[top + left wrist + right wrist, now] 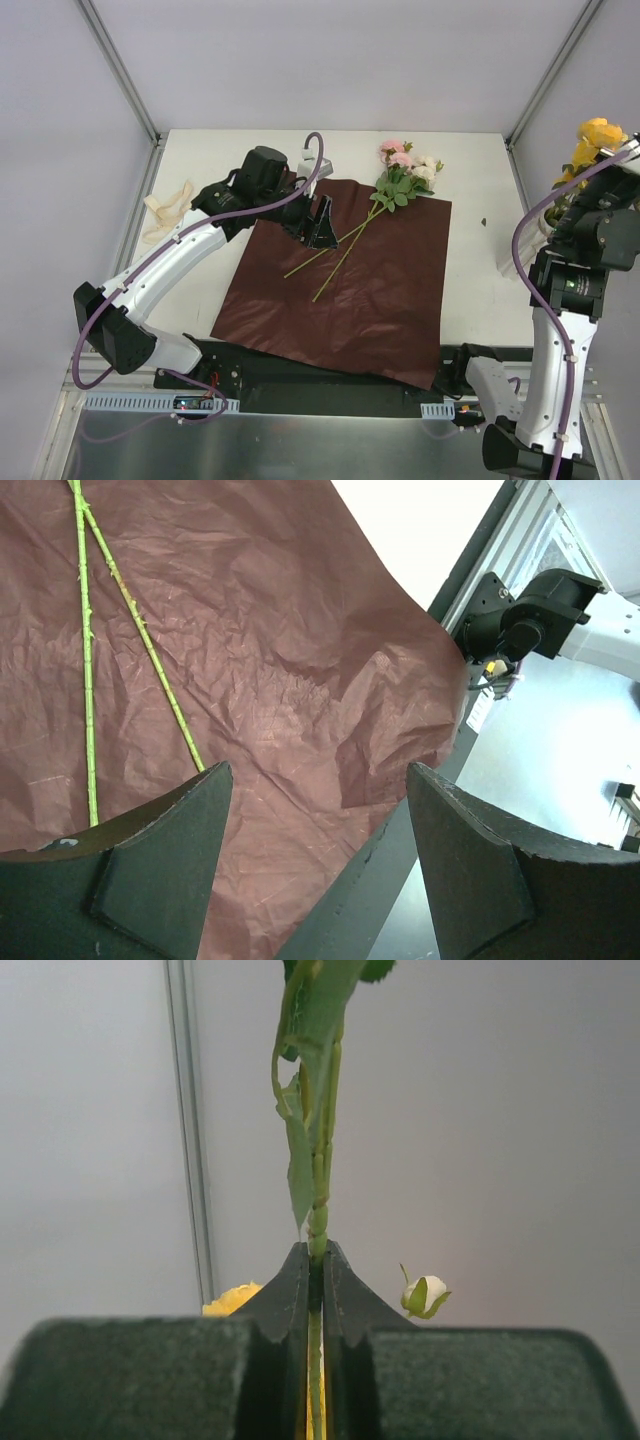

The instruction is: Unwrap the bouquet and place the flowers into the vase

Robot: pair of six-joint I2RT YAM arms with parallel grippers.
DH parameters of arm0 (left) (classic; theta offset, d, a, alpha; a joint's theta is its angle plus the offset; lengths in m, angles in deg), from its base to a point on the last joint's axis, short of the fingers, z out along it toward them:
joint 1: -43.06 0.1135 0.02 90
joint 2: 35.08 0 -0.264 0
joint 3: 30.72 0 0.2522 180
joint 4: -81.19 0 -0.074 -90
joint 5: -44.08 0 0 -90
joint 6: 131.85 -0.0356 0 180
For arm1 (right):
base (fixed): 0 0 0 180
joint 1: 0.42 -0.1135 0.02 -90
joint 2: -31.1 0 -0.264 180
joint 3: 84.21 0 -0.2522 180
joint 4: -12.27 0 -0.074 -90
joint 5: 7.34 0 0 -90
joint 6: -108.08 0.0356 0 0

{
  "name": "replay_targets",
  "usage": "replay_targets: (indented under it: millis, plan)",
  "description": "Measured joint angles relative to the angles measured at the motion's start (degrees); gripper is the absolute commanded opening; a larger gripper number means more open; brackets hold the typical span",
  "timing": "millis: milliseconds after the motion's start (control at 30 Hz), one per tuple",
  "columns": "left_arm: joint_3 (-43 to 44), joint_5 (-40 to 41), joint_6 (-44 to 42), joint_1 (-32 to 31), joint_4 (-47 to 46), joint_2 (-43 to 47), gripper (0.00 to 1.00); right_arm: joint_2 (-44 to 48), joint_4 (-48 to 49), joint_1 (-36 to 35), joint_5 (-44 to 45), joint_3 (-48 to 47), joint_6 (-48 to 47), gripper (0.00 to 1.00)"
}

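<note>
The bouquet's maroon paper point(370, 290) lies spread flat on the table. Two flowers point(405, 165), pink and cream, rest at its far edge, and their green stems point(88, 680) run back across the paper. My left gripper point(320, 228) hovers over the paper beside those stems, open and empty point(315, 770). My right gripper point(318, 1250) is raised at the far right, shut on a green stem point(320, 1160) in front of the yellow flowers point(597, 133). A white bud point(425, 1295) shows beside it. A white shape point(508, 262), half hidden behind the right arm, may be the vase.
A loose cream ribbon point(165, 208) lies on the table at the far left. Metal frame posts point(120, 70) stand at the back corners. The right arm's base point(540, 620) sits past the paper's near corner.
</note>
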Motion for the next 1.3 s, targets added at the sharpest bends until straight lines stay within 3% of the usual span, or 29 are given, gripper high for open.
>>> replay_targets:
  millis: [433,900,1300]
  plan:
    - [0.0,0.0,0.0,0.4,0.0,-0.3,0.7,3.7,6.5,8.7,-4.1,6.3,10.8,0.01]
    - [0.0,-0.5,0.0,1.1,0.0,-0.3,0.7,-0.5,0.5,9.2,-5.0,0.2,11.7,0.0]
    - [0.0,-0.6,0.0,1.1,0.0,-0.6,0.7,1.0,0.6,9.4,-5.0,4.7,11.8,0.01]
